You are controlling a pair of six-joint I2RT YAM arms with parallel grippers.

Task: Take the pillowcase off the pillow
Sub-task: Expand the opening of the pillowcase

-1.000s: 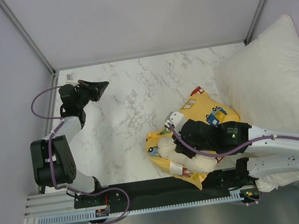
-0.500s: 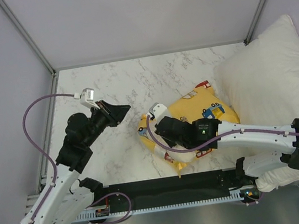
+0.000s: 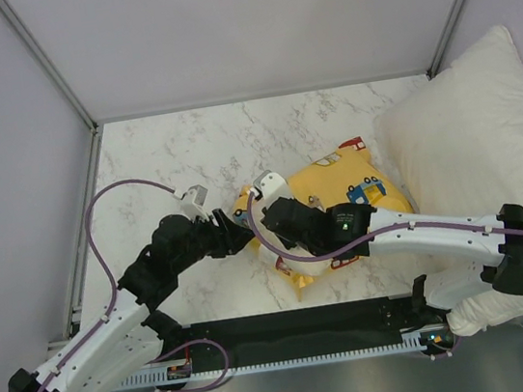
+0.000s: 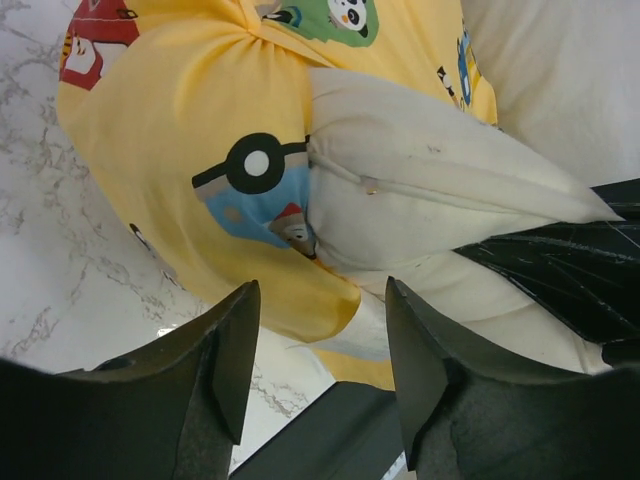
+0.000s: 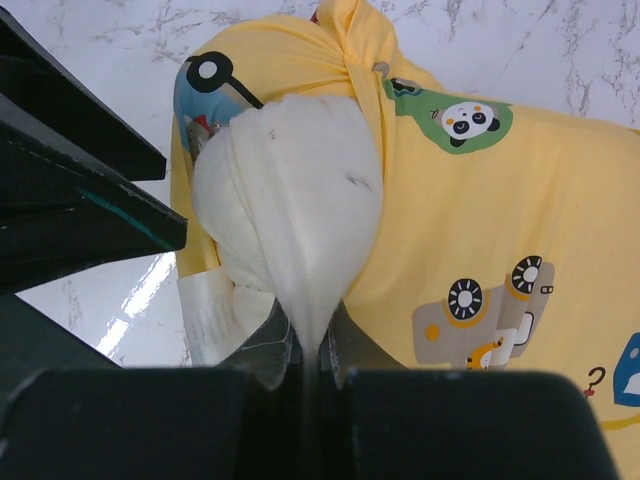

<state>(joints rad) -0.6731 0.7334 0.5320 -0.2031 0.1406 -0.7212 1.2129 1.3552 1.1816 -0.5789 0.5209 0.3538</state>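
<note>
The yellow pillowcase [image 3: 349, 180] with cartoon vehicles lies bunched at mid-table, right of centre. The cream pillow [image 5: 300, 190] bulges out of its open end. My right gripper [image 5: 312, 352] is shut on a pinched corner of the pillow; in the top view the right gripper [image 3: 276, 228] sits over the bundle's left end and hides most of the pillow. My left gripper [image 3: 243, 230] has come in from the left. It stands open just short of the pillowcase [image 4: 190, 140], with the pillow [image 4: 420, 190] beyond its right finger and nothing between the fingers [image 4: 232, 365].
A large bright white pillow [image 3: 483, 140] fills the right side, touching the yellow bundle. The black base rail [image 3: 291, 333] runs along the near edge. Marble tabletop [image 3: 188, 158] lies bare to the left and back, bounded by grey walls.
My left arm has swung from the far left over to the bundle and its jaws have opened. The right arm has drawn the pillow and case leftward and a little away from the rail.
</note>
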